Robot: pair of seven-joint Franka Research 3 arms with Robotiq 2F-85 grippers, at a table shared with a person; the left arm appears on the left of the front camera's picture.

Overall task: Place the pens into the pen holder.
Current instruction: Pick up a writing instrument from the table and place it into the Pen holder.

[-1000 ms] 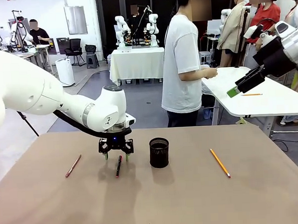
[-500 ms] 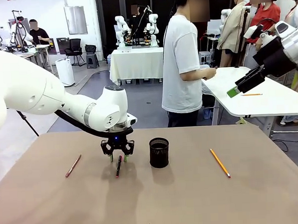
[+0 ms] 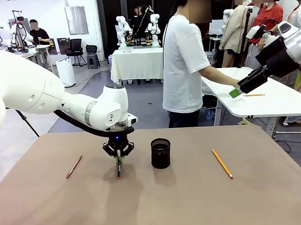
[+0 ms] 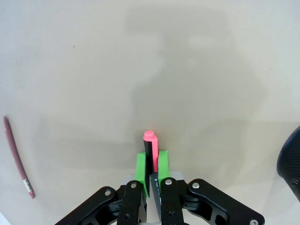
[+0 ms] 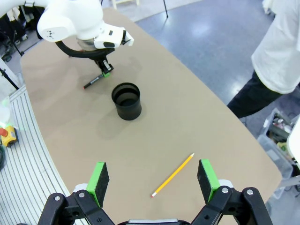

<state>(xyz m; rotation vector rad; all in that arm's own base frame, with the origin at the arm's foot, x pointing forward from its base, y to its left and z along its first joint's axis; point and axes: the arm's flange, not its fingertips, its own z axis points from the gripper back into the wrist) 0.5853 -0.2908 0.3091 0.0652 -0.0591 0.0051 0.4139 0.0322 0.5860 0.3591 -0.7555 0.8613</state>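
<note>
Closing over the last second, the left jaws now pinch the dark pen (image 3: 118, 168) on the counter (image 3: 195, 201), with the pen holder (image 3: 160, 153) just beside them. Left wrist view: green pads (image 4: 139, 168) clamp its barrel, red tip ahead; lifting should follow. Right wrist view: right jaws gape empty above the yellow pencil (image 5: 172, 175).

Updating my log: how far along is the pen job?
Done: nothing; the pen holder looks empty. In hand: the left gripper is shut on the dark pen, which lies on the table. Left: the brownish-pink pen and yellow pencil lie untouched; the right gripper hangs open.
</note>
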